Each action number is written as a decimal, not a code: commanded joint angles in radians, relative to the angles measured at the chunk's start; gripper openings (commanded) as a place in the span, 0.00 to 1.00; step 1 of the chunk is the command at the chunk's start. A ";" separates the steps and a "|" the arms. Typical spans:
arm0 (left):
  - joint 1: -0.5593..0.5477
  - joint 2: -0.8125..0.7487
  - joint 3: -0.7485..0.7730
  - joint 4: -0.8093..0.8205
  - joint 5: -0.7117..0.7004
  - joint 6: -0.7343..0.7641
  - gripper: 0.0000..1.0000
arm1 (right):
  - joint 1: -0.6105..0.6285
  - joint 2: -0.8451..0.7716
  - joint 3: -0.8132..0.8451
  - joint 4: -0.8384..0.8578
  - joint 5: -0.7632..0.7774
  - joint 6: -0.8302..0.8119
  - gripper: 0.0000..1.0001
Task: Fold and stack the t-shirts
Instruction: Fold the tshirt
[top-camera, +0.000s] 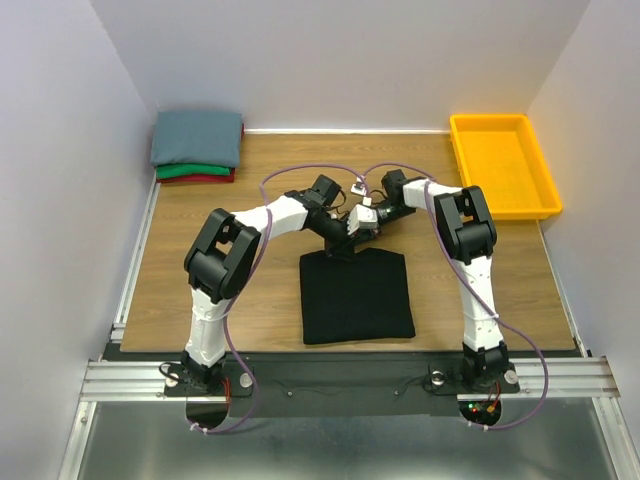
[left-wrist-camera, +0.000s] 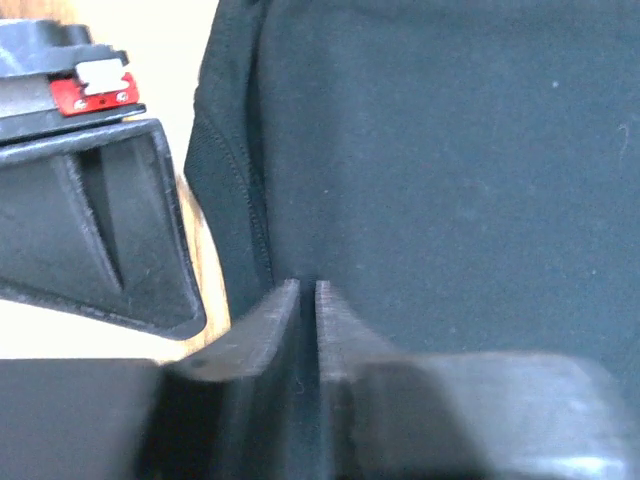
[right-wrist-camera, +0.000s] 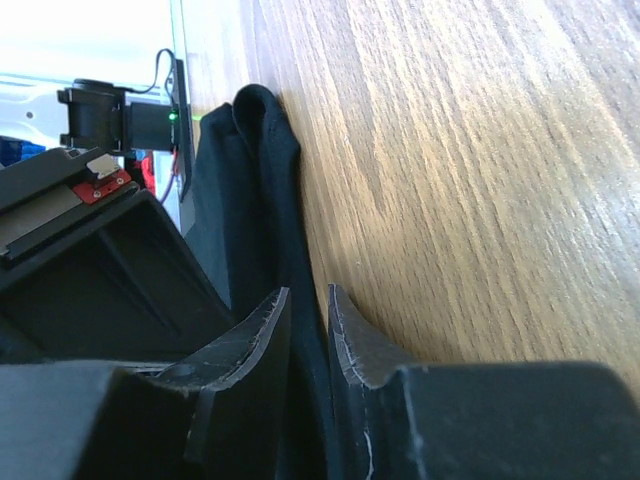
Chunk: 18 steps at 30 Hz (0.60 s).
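Black t-shirt (top-camera: 357, 297), folded to a rectangle, lies near centre on the wooden desk (top-camera: 270, 300). At its far edge the right fingers (right-wrist-camera: 265, 330) pinch a fold of it. The left fingers (left-wrist-camera: 270, 330) stand narrow, almost together, against the cloth; I cannot tell if any is caught. Far left, a grey-blue tee (top-camera: 197, 137) tops a green tee (top-camera: 190, 171) and a red tee (top-camera: 215, 179). A yellow bin (top-camera: 500, 160) sits far right.

Wooden table (top-camera: 260, 150), folded black t-shirt (top-camera: 357, 300) at centre, stacked tees (top-camera: 197, 145) far-left corner, yellow bin (top-camera: 500, 165) far right
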 joint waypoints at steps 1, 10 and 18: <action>-0.008 -0.001 0.051 -0.048 0.037 0.037 0.18 | 0.023 0.078 -0.054 0.012 0.045 -0.025 0.26; -0.008 -0.080 0.056 -0.029 -0.027 0.071 0.00 | 0.023 0.120 -0.100 0.012 0.010 -0.032 0.19; -0.008 -0.137 0.072 0.044 -0.124 0.081 0.00 | 0.037 0.127 -0.106 0.011 0.019 -0.023 0.18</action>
